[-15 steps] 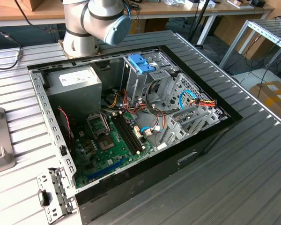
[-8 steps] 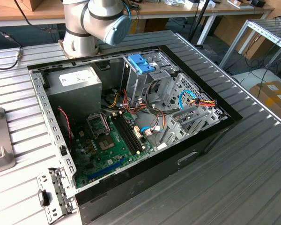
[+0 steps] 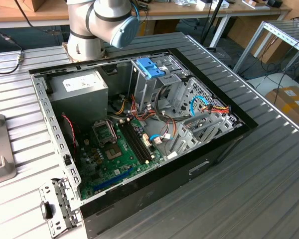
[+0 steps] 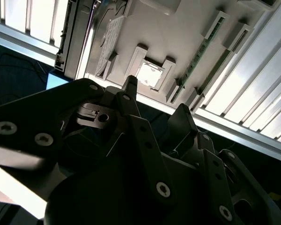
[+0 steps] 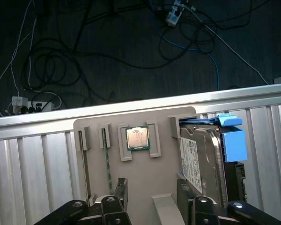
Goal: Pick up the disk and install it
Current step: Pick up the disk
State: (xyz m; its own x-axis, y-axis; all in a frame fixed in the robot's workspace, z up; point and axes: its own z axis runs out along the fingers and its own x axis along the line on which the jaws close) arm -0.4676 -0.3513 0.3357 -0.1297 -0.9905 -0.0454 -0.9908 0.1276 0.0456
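The disk (image 5: 203, 159), a silver-grey drive with a white label and bright blue rails, lies in the end slot of a grey parts tray (image 5: 98, 129) on the slatted table. It shows again in the second wrist view as the labelled disk (image 4: 110, 44). My gripper (image 5: 152, 187) hangs above the tray, beside the disk and apart from it. Its dark fingers (image 5: 182, 190) stand apart, open, with nothing between them. The second wrist view shows the gripper (image 4: 154, 96) and its linkages from behind.
The tray also holds a processor chip (image 5: 137, 138) and a memory stick (image 5: 106, 161). Loose cables lie on the floor past the table edge. In the exterior view, the open computer case (image 3: 224, 144) holds a drive cage with a blue clip (image 3: 152, 67) and a grey power-supply box (image 3: 79, 89).
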